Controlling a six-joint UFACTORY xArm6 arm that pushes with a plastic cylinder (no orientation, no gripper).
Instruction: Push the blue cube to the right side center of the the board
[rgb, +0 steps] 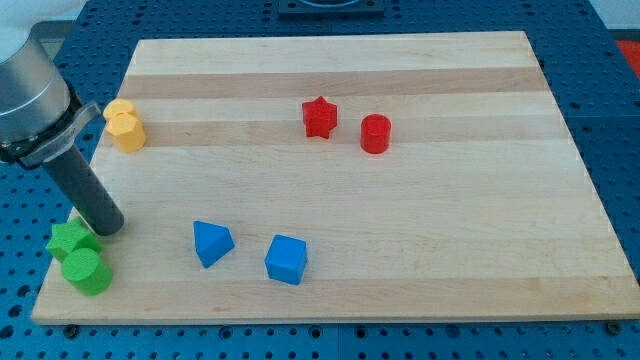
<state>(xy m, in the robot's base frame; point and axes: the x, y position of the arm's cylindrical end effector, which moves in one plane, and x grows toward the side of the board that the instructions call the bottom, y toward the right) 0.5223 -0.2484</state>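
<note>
The blue cube sits near the view's bottom edge of the wooden board, left of centre. A blue triangular block lies just to its left. My tip rests at the board's left edge, well to the left of the blue cube and beyond the blue triangular block. The dark rod slants up to the view's upper left. The tip stands just to the right of the green star, close to it; I cannot tell if they touch.
A green cylinder sits at the bottom left corner below the green star. A yellow block lies at the upper left. A red star and a red cylinder sit in the upper middle.
</note>
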